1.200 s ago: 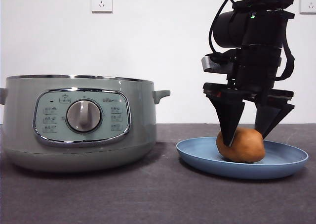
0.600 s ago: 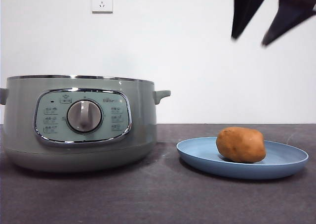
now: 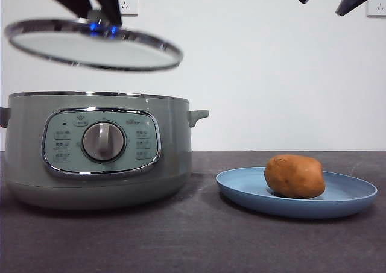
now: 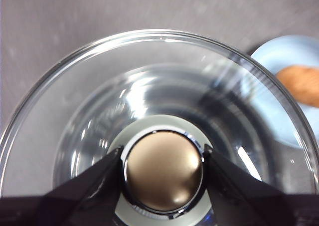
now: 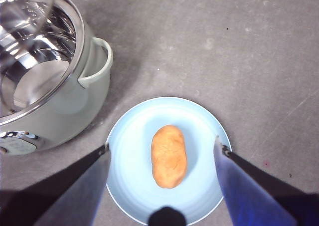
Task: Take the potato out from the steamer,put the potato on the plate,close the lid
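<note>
Potato lies lengthwise across plate, both end effectors raised.

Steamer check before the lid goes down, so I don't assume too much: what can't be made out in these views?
- Steamer inside: front view is level, wall hides it; right wrist view cuts off most of the bowl.
- Lid knob: in front view the left gripper covers it.
- Panel labels: too small.
- Potato: blurred, edge-cut in left wrist view.
</note>
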Available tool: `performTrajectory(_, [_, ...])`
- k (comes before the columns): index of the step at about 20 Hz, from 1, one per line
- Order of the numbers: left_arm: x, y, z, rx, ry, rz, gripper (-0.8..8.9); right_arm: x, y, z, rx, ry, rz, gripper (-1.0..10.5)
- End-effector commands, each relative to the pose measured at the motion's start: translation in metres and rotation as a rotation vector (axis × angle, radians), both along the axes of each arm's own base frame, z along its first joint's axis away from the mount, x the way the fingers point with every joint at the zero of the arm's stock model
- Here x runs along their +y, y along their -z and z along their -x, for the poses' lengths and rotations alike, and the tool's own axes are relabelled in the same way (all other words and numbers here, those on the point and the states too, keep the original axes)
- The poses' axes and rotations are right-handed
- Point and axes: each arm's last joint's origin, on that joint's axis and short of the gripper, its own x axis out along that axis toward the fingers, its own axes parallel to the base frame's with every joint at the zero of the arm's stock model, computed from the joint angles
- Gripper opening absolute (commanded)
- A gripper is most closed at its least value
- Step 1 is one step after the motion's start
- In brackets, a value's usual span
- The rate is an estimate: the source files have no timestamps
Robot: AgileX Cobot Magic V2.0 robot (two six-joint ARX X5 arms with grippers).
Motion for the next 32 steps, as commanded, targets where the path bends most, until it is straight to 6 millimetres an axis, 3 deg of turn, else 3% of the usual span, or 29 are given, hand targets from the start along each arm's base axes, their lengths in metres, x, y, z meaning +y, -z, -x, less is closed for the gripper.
performTrajectory(1, [0.004, 0.006, -0.006, -0.021, 0.034, 0.079, -0.08, -0.001, 0.0, -0.001, 0.002, 0.014, -0.006, 3.5])
performTrajectory(11, [0.008, 0.042, -0.014, 0.018, 0.021, 0.11, -0.08, -0.001, 0.001, 0.0, 0.012, 0.023, -0.01, 3.5])
performTrajectory(19, [0.005, 0.045, -0.014, 0.019, 0.027, 0.111, -0.08, -0.001, 0.001, 0.0, 0.012, 0.023, -0.01, 3.5])
performTrajectory(25, [-0.004, 0.067, -0.009, 0.047, 0.017, 0.048, -0.08, -0.001, 0.001, 0.0, 0.012, 0.023, -0.01, 3.5])
performTrajectory(32, [-0.011, 0.072, 0.0, 0.132, 0.031, 0.041, -0.08, -0.001, 0.001, -0.001, 0.011, 0.023, -0.01, 3.5])
